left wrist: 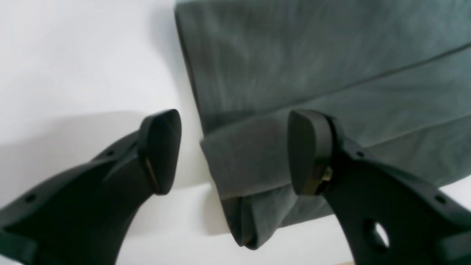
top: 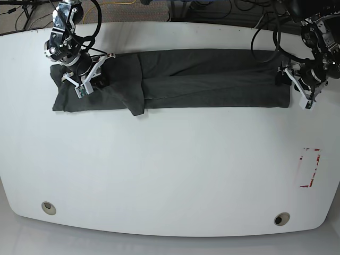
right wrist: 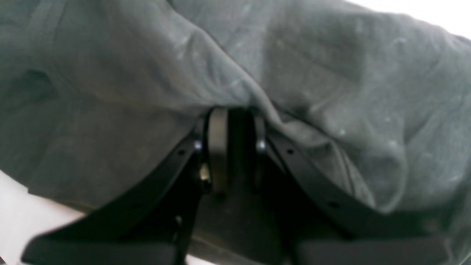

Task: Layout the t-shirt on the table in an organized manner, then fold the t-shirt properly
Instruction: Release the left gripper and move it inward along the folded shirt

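The t-shirt point(top: 175, 79) lies folded lengthwise on the table point(top: 170, 170); right fingers point(right wrist: 218, 147) seemingly pinch its cloth, left fingers point(left wrist: 160, 151) spread, released.

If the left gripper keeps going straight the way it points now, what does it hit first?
Probably the folded corner of the t-shirt, lying between and just ahead of the left gripper's open jaws, with the table under it. Depth is hard to judge.

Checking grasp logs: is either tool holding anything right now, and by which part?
The right tool is pinched on a bunched fold of the t-shirt near its sleeve end. The left tool is open, holding nothing.
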You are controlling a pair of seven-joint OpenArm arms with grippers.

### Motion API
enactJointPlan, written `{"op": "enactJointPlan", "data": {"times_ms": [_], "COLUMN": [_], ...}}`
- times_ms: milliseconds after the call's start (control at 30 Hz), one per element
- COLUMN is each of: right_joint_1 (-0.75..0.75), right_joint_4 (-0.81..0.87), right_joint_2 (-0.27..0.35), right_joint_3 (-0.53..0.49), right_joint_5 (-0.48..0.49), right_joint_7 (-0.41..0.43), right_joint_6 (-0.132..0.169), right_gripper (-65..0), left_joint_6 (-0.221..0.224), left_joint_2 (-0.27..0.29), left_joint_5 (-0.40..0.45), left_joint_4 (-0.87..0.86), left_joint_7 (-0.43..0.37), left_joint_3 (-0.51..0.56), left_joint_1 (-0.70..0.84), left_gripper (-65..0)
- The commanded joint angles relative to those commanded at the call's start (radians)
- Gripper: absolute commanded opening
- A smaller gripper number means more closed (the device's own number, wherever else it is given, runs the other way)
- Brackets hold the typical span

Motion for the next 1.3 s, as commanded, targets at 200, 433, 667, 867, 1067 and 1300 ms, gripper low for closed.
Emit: {"op": "enactJointPlan", "data": {"times_ms": [200, 433, 667, 867, 1067, 1300], "right_joint_1": [0.002, 0.003, 0.003, 0.003, 0.003, -0.002], "right_joint_4": [0.002, 0.002, 0.002, 0.002, 0.002, 0.002], "right_joint_2": [-0.002, -0.002, -0.002, -0.003, -0.003, -0.003], "right_joint_3": [0.000, 0.000, 0.000, 0.000, 0.000, 0.000], "right_joint_5": [0.000, 0.000, 0.000, 0.000, 0.000, 0.000], "right_joint_7": [-0.002, -0.002, -0.002, -0.002, -0.002, -0.002], "right_joint_6": [0.000, 0.000, 0.000, 0.000, 0.000, 0.000], "right_gripper": [-56.1, -56.1, -56.1, -56.1, -56.1, -56.1], "left_joint_6": [0.000, 0.000, 0.000, 0.000, 0.000, 0.000], "left_joint_2": [0.000, 0.003, 0.023, 0.029, 0.032, 0.032], "left_joint_5": [0.000, -0.002, 0.002, 0.000, -0.002, -0.003], "left_joint_4": [-0.021, -0.018, -0.020, 0.043, 0.227, 0.396], "left_joint_7": [0.000, 0.000, 0.000, 0.000, 0.003, 0.003], "left_joint_3": [0.006, 0.087, 0.106, 0.101, 0.124, 0.264], "left_joint_1": [0.000, 0.006, 0.008, 0.034, 0.097, 0.153], "left_gripper": [-22.6, -26.7, -60.4, -61.2, -61.0, -60.8]}}
